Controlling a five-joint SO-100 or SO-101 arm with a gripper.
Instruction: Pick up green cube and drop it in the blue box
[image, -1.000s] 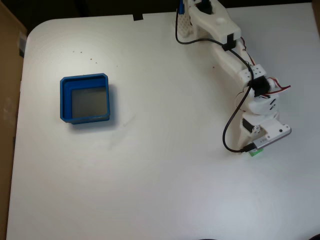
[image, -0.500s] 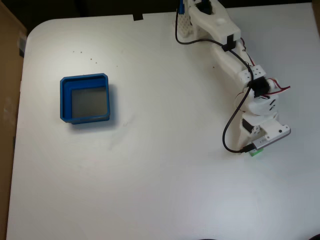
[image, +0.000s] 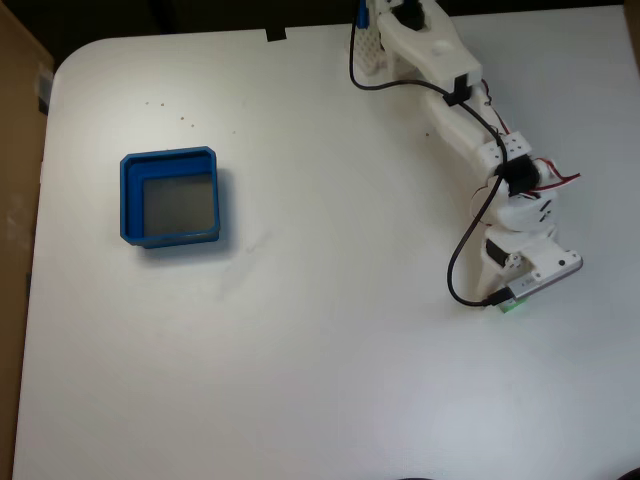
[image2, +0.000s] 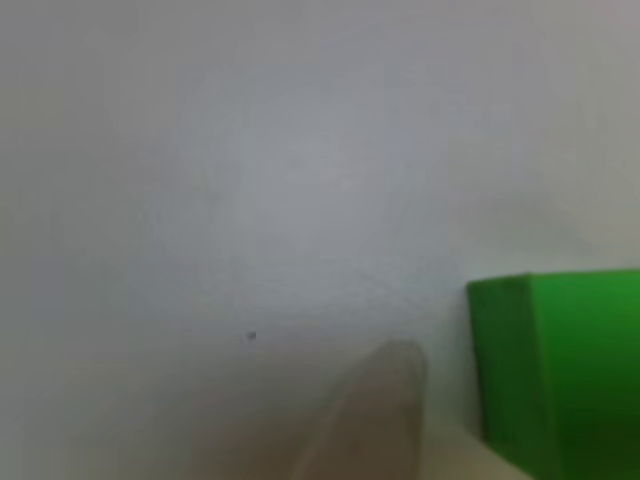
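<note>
The green cube (image: 512, 307) lies on the white table at the right in the fixed view, mostly covered by the white arm's wrist. My gripper (image: 508, 300) hangs right over it, its fingers hidden there under the wrist camera mount. In the other view the cube (image2: 560, 370) looms large at the lower right. One blurred fingertip (image2: 385, 400) stands just left of it with a narrow gap between them. The blue box (image: 172, 198), with a grey floor, sits far off at the left with nothing in it.
The arm's base (image: 385, 35) stands at the table's (image: 320, 330) back edge, and a black cable (image: 455, 265) loops beside the wrist. A brown panel (image: 15, 200) borders the table on the left. Wide bare tabletop lies between cube and box.
The wrist has crept a few pixels lower over the cube. Cube and box have not moved.
</note>
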